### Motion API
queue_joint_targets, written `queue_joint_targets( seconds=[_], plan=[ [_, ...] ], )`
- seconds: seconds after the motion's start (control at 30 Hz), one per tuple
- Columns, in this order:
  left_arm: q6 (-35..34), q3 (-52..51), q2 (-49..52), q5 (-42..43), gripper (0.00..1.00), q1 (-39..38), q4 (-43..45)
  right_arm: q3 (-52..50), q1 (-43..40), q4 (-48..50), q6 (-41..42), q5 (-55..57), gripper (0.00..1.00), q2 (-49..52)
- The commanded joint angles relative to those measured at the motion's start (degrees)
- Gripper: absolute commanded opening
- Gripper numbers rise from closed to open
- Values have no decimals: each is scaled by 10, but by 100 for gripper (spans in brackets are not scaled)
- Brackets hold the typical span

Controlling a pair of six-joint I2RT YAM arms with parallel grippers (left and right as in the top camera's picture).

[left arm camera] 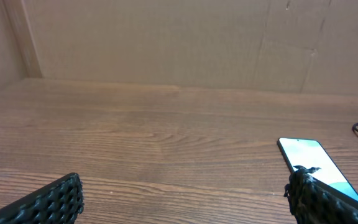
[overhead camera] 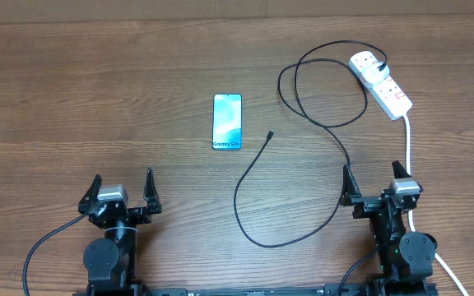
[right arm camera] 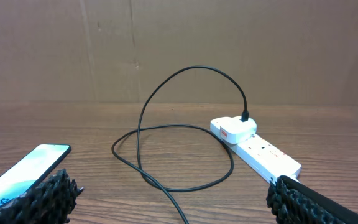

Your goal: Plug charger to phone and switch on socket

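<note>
The phone [overhead camera: 227,121] lies flat at the table's middle, blue-teal screen lit; it also shows in the left wrist view [left arm camera: 316,163] and the right wrist view [right arm camera: 23,172]. The black charger cable [overhead camera: 257,168] loops across the table, its connector tip [overhead camera: 270,134] lying just right of the phone, apart from it. Its plug [overhead camera: 367,62] sits in the white socket strip [overhead camera: 383,84] at the back right, also in the right wrist view [right arm camera: 257,149]. My left gripper [overhead camera: 123,191] and right gripper [overhead camera: 375,182] are open and empty near the front edge.
The socket's thick white cord [overhead camera: 409,144] runs down the right side past my right arm. A cardboard wall [right arm camera: 179,50] stands behind the table.
</note>
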Motion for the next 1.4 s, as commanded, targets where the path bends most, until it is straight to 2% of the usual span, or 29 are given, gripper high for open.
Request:
queue_joint_targets(
  seconds=[0.0,1.37],
  plan=[
    [8,-2,-5,-3,100,-4,1,-6,3,3,-1,3,100,-6],
    [8,-2,-5,-3,100,-4,1,-6,3,3,-1,3,100,-6]
  ],
)
